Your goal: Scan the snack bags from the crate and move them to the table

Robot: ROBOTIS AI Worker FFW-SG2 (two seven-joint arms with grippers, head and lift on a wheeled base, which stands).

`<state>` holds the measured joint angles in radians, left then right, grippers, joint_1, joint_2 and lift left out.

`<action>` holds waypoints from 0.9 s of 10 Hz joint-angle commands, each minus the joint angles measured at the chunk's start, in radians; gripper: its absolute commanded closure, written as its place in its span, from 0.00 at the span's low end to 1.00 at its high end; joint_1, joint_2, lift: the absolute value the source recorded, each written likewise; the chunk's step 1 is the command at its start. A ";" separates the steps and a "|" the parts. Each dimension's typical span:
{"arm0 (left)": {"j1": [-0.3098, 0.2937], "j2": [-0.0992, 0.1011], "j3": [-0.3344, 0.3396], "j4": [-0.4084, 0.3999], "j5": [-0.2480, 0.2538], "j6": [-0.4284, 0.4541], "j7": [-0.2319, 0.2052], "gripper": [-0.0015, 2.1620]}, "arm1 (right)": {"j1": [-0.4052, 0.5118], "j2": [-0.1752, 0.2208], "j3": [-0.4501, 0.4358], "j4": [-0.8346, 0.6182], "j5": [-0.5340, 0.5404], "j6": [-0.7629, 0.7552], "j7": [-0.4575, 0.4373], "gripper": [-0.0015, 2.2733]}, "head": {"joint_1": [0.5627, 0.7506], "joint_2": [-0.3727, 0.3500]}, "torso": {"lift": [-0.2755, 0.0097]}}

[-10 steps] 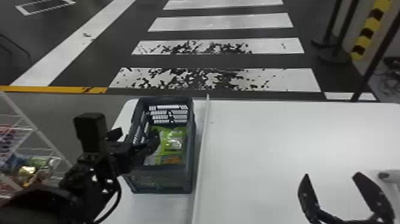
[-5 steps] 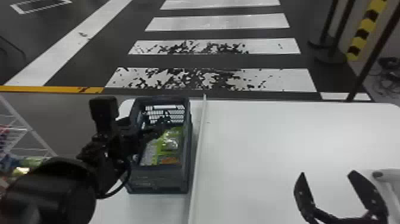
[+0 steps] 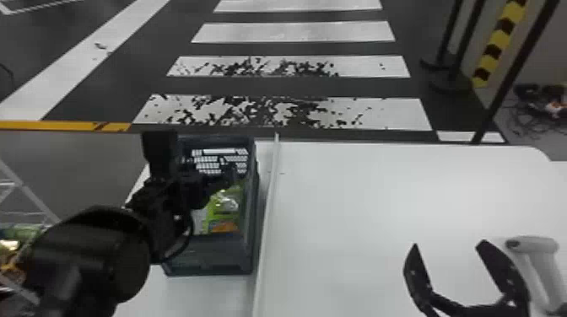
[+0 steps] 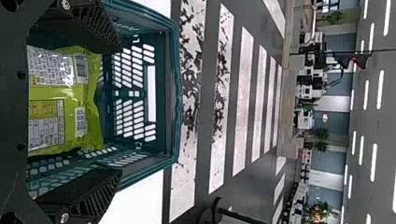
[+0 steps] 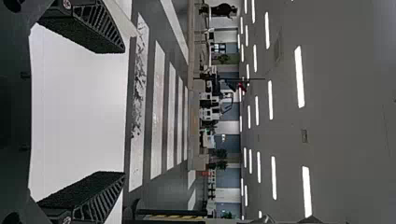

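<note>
Scanner (image 3: pixel 532 248): pale, at the right of the white table (image 3: pixel 379 206), just beside the right gripper (image 3: pixel 449 243).
Right gripper: fingers (image 5: pixel 91 28) spread wide, nothing between them.
Left arm (image 3: pixel 88 253): in from the bottom edge, extending to the crate (image 3: pixel 211 259).
Left gripper (image 3: pixel 227 175): over the crate, fingers (image 4: pixel 84 25) well apart, pinching nothing; whether they touch its contents, I cannot tell.
Crate: dark blue-green, slotted walls, on the table's left part, beside a raised white strip (image 3: pixel 266 219).
Snack bags (image 3: pixel 225 206): green, inside the crate, printed labels facing up; how many, I cannot tell.
Wire rack (image 3: pixel 29 194): left of the table, colourful packets (image 3: pixel 14 253) on it.
Floor: dark, beyond the table, white stripes (image 3: pixel 295 32) with black blotches on the nearer ones.
Striped post (image 3: pixel 498 46): yellow and black, far right.
</note>
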<state>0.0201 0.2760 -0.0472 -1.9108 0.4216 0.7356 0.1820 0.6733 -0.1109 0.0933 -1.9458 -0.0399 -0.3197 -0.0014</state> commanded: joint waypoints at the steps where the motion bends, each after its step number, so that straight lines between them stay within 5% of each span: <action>1: 0.000 -0.015 -0.003 0.026 -0.010 0.000 0.020 0.04 | -0.012 -0.009 0.000 0.008 -0.011 0.000 0.000 0.03 | 0.70 0.63 | 0.63; 9: -0.081 -0.041 0.010 0.171 -0.012 0.080 0.036 0.08 | -0.055 -0.047 0.014 0.044 -0.043 -0.003 0.000 0.03 | 0.70 0.65 | 0.63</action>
<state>-0.0558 0.2359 -0.0384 -1.7442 0.4090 0.8119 0.2174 0.6201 -0.1545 0.1070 -1.9053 -0.0798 -0.3225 -0.0018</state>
